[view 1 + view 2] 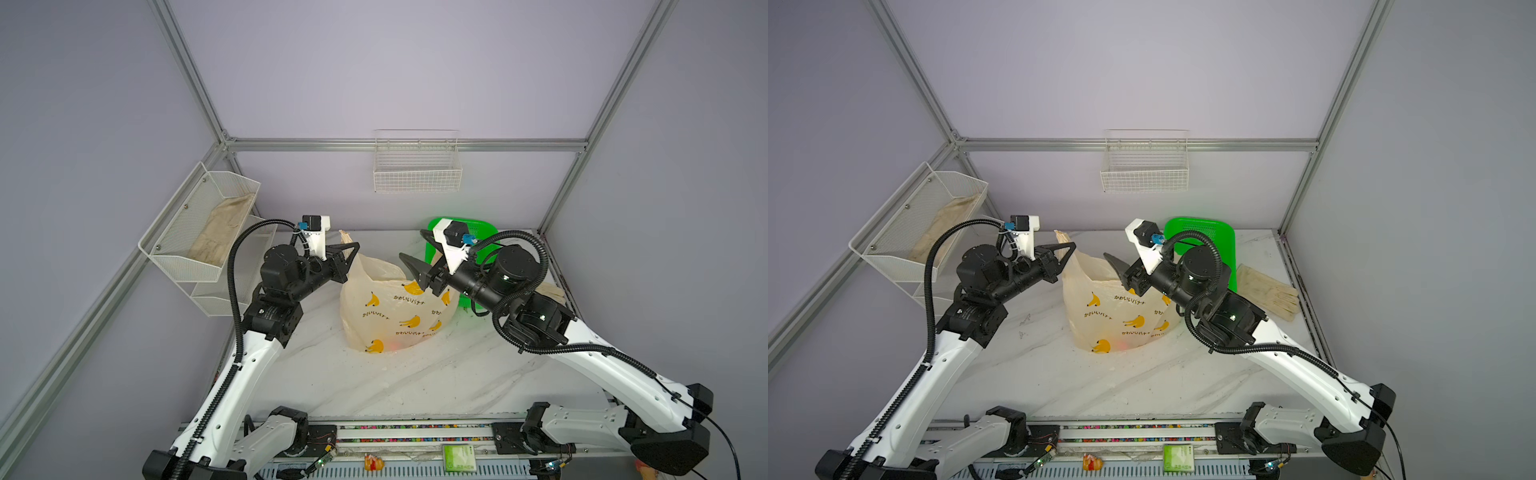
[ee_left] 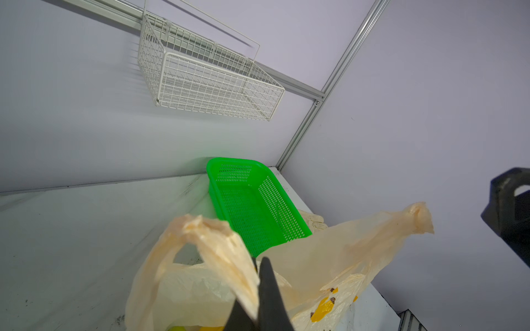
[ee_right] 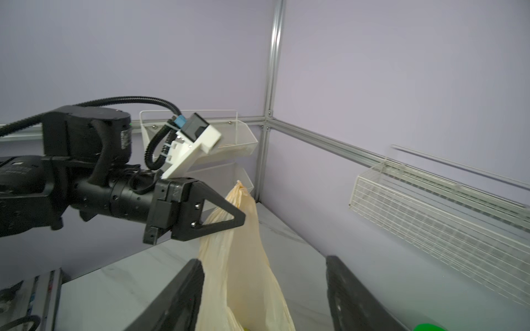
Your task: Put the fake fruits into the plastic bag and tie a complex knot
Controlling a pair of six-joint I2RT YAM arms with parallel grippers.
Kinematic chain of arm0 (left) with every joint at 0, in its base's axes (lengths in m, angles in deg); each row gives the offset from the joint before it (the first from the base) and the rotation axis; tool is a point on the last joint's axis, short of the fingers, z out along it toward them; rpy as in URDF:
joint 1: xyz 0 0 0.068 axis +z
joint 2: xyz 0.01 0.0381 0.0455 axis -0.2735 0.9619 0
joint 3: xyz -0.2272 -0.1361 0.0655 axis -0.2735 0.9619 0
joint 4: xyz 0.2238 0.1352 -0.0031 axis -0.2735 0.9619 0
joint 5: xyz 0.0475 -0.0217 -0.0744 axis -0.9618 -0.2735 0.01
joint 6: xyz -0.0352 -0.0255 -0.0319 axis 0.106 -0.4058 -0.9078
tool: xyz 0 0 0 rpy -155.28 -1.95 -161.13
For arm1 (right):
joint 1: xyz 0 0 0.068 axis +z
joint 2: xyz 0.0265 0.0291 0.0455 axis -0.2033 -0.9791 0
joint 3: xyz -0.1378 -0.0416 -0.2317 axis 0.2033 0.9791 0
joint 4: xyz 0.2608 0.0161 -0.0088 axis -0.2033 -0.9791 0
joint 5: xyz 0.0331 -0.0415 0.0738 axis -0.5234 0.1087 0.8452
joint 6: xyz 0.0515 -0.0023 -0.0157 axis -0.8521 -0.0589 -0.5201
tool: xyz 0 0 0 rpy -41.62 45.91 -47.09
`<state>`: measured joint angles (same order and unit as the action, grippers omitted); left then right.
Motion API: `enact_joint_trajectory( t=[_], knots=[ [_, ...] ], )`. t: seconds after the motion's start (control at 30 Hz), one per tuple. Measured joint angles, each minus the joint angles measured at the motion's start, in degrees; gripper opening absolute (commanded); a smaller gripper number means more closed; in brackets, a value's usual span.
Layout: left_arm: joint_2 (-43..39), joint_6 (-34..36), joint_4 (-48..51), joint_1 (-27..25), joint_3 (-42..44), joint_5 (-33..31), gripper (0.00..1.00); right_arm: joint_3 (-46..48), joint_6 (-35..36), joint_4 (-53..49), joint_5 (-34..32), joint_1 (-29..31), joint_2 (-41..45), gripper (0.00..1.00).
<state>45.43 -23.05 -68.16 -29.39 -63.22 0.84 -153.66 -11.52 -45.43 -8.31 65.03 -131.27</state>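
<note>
1. The left gripper (image 3: 239,219) is clamping one handle loop (image 2: 212,235) of the plastic bag (image 1: 386,316), holding it raised.
2. The right gripper (image 3: 262,259) is gaping wide; the free loop (image 2: 401,226), just beside its jaws, is probably needing centring before closing.

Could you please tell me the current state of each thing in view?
Translucent peach banana-printed plastic bag: standing upright, mouth open, handles untied.
Left gripper: shut on one bag handle.
Right gripper: open, holding nothing.
Bright green plastic mesh basket: looks empty.
White wire wall basket: empty.
</note>
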Motion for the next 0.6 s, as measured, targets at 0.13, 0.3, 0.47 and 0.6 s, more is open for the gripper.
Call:
enact_joint_trajectory(
  t=[0.13,0.3,0.47,0.6],
  knots=[
    [0.00,0.00,0.28,0.00,0.00,0.28,0.00,3.56,-0.13,3.08,5.68,1.53,-4.07,0.79],
    [0.00,0.42,0.59,0.00,0.00,0.79,0.00,9.92,-1.84,9.57,10.12,1.46,-10.60,0.97],
    [-0.20,1.44,1.53,0.00,0.00,1.29,0.00,8.37,-3.43,13.79,14.93,-1.75,-19.69,0.97],
    [-0.70,1.90,2.23,0.00,0.00,1.92,0.00,5.29,-3.93,16.06,19.87,-4.52,-24.55,0.70]
  ],
)
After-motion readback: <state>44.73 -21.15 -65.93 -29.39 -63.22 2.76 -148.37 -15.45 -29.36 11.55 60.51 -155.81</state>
